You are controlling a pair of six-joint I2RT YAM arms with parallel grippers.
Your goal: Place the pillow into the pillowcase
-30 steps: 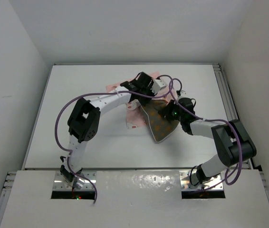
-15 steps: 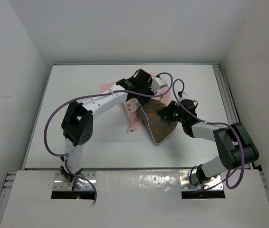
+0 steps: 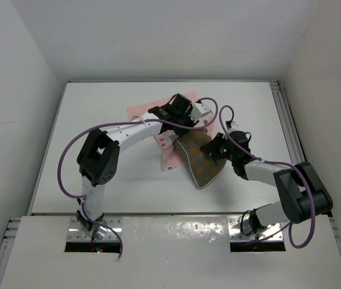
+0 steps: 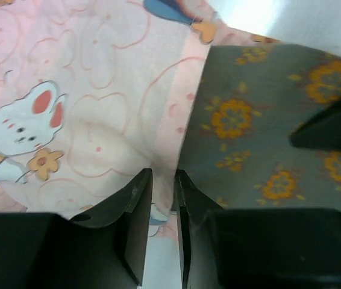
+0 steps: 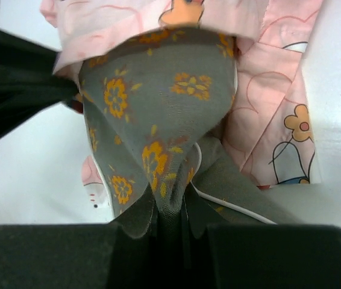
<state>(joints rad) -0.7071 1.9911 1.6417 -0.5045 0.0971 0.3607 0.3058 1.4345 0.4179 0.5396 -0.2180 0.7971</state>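
Note:
The pillow point(image 3: 203, 159) is olive-brown with orange flower dots and pale piping; it lies mid-table, its far end tucked under the edge of the pink rabbit-print pillowcase point(image 3: 143, 109). My left gripper point(image 3: 172, 133) is slightly open at the pillowcase's hem point(image 4: 161, 158), right beside the pillow point(image 4: 261, 126). My right gripper point(image 3: 217, 146) is shut on a pinched fold of the pillow point(image 5: 158, 144), whose far end sits under the pillowcase's opening point(image 5: 158, 18). Most of the pillowcase is hidden under the left arm in the top view.
The white table point(image 3: 98, 180) has a raised rail along its right edge point(image 3: 286, 120) and white walls round it. Purple cables loop above both arms. The arm bases stand at the near edge.
The pillow has slid slightly toward the near right with my right gripper. My left gripper has drawn the pillowcase hem over its far end; more pink cloth shows to the far left.

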